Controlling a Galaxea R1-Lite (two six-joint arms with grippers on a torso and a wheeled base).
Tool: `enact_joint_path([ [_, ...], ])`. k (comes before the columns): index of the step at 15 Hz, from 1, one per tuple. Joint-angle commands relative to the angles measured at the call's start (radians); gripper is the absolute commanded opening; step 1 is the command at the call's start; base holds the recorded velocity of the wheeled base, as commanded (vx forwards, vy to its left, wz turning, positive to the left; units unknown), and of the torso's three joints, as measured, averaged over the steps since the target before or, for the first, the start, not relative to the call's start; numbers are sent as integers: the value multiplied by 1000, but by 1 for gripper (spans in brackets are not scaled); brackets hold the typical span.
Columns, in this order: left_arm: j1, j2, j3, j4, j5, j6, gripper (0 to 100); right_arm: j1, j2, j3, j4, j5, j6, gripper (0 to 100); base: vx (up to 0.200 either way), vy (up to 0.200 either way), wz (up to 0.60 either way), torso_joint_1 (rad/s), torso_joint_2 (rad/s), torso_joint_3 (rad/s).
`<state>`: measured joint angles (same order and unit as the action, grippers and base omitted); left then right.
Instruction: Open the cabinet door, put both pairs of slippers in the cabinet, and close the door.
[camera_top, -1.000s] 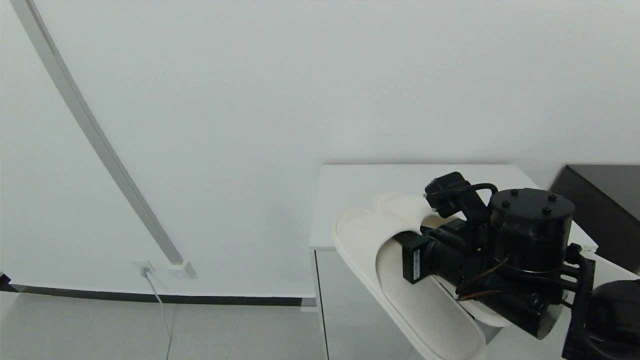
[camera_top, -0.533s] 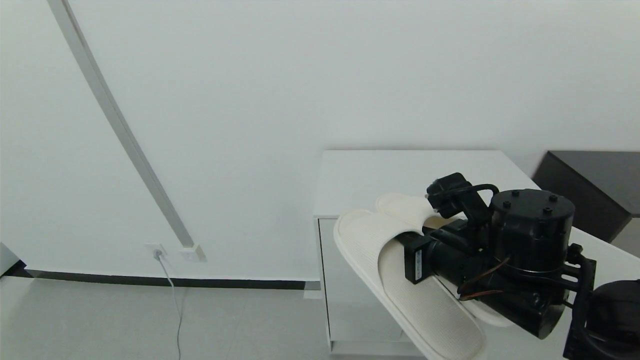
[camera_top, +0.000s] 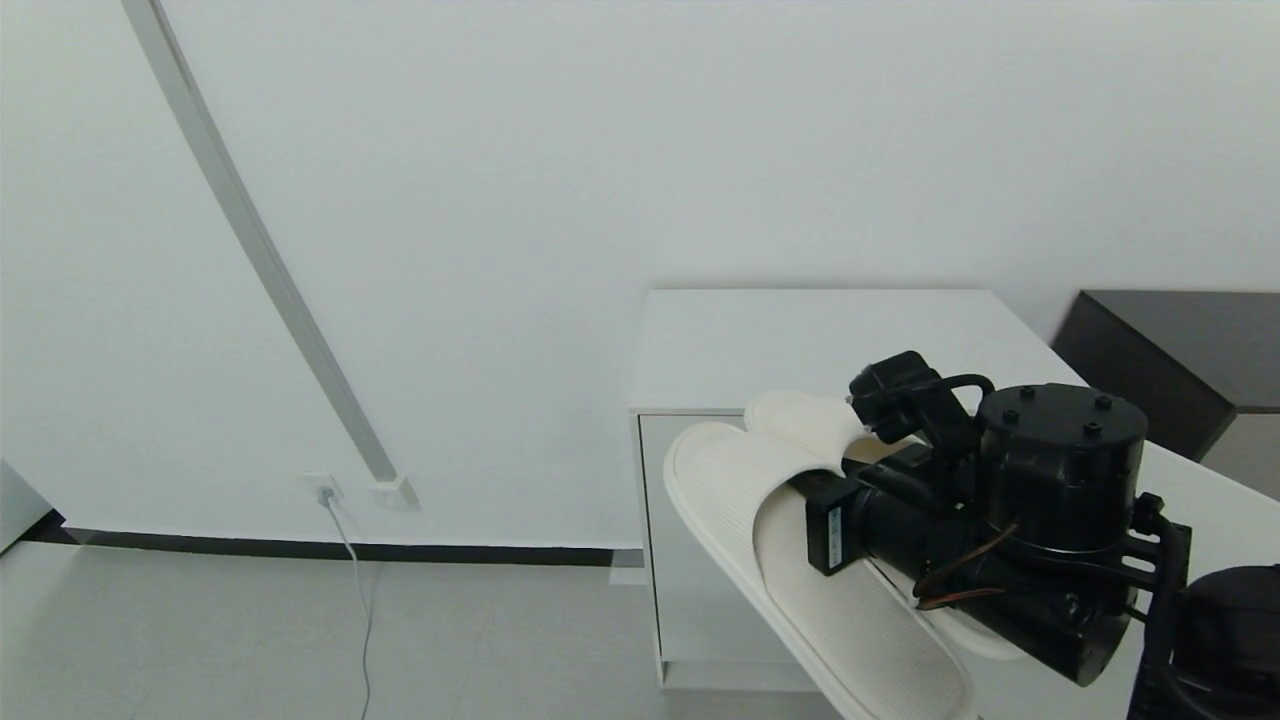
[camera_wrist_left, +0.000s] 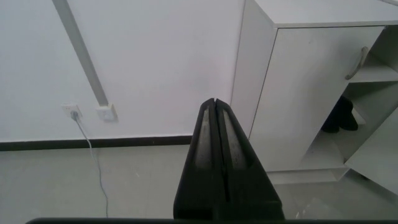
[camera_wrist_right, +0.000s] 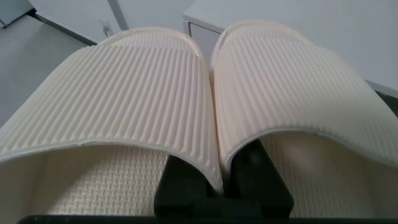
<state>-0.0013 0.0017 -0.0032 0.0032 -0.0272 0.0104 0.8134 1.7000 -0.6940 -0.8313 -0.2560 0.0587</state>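
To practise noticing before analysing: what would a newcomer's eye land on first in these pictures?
A pair of cream slippers strikes first, clamped in the right hand before the white cabinet. In the left wrist view, the shut, empty left hand stands out, the cabinet's open door and shelves beyond it.

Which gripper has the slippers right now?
The right gripper, shut on the pair of cream slippers; the left gripper is shut and empty.

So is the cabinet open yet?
Open, at least on one side: the left wrist view shows shelves inside the cabinet beside the handle.
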Motion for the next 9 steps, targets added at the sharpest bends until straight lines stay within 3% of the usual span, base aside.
enact_joint_path([
  [1, 0, 0, 0, 0, 0, 0, 0, 0, 6, 1, 0, 0, 0, 0, 0, 0, 0, 0, 0, 0],
  [8, 0, 0, 0, 0, 0, 0, 0, 1, 6, 1, 0, -2, 0, 0, 0, 0, 0, 0, 0, 0],
  [9, 0, 0, 0, 0, 0, 0, 0, 1, 6, 1, 0, -2, 0, 0, 0, -200, 0, -2, 7, 2],
])
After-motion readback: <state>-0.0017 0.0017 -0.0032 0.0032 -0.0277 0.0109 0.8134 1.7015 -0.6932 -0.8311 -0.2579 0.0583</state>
